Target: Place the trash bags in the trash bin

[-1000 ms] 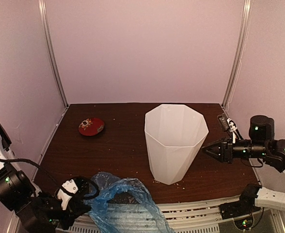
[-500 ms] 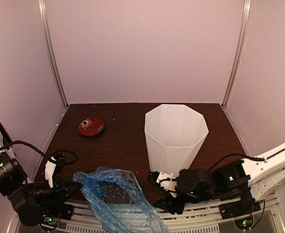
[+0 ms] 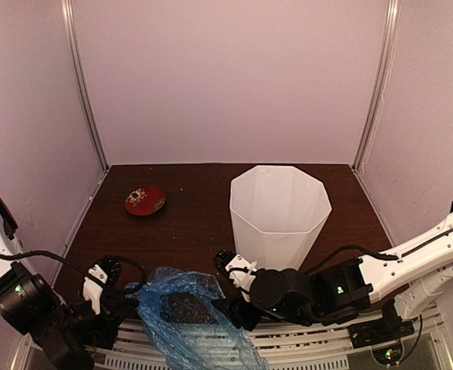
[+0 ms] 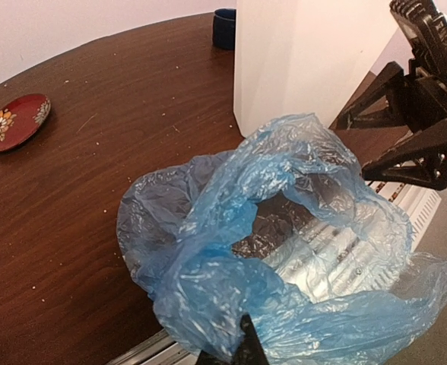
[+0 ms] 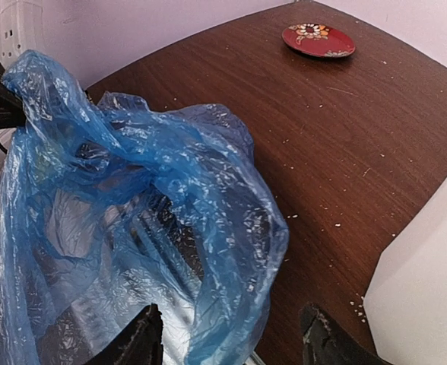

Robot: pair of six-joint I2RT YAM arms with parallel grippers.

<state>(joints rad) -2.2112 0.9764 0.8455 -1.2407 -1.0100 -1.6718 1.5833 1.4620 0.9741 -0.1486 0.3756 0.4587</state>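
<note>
**While your left arm pinched the bag, your right came in with its jaws apart**

As the trash bag [image 3: 186, 317] lay crumpled near-left of the trash bin [image 3: 279, 223] and apart from it, none of it had reached the bin's open top. You had the left end effector [image 4: 242, 344] clamped together on a fold of the blue film, on the bag's side away from the bin. That grip seemed meant to anchor one lip so the mouth gaped.

You had the right end effector [image 5: 231, 338] at the bag's bin-side edge, fingers spread wide with the film hanging between them. Nothing was gripped there yet, and I could not tell whether either finger touched the plastic. Judging by this, a second hold on the opposite lip was the aim, so the bag could be lifted open and carried over the rim.

The desk [image 3: 188, 231] was dark wood, dusted with pale crumbs, thickest at the bin's base. A red saucer [image 3: 145, 200] sat well left of the bin, and a dark blue mug [image 4: 224, 27] stood just behind it. Plain pale pink walls closed the space.
</note>
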